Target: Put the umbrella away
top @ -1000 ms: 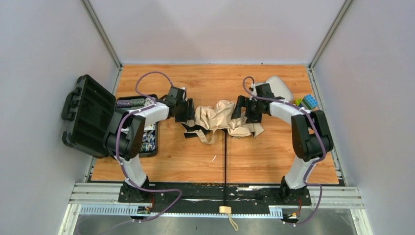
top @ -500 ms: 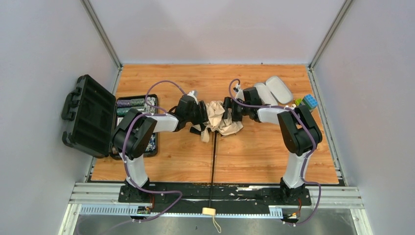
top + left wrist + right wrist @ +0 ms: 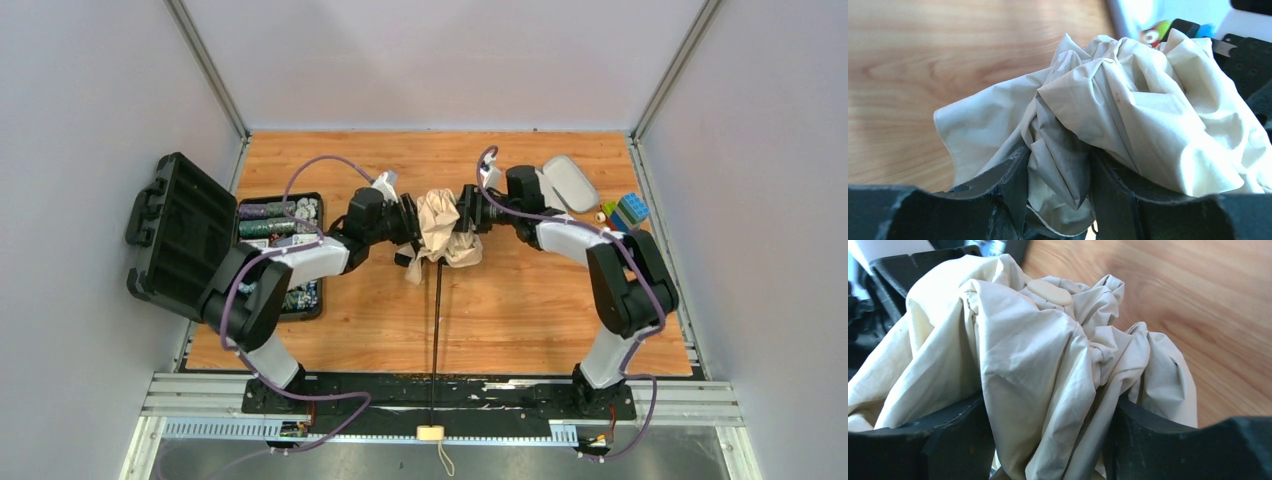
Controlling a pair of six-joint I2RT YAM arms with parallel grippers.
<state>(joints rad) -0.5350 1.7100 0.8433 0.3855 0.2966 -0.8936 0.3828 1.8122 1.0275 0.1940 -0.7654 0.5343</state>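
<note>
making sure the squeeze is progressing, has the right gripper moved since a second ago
Yes. The right gripper has shifted left, farther from the coloured blocks, bunching the umbrella fabric tighter.

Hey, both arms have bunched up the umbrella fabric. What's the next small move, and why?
Probably tighten both grippers on the fabric. The umbrella is gathered into a loose wad between them, with folds sitting between the fingers of the left gripper and the right gripper, so a firm pinch seems needed before compacting or lifting it.
</note>
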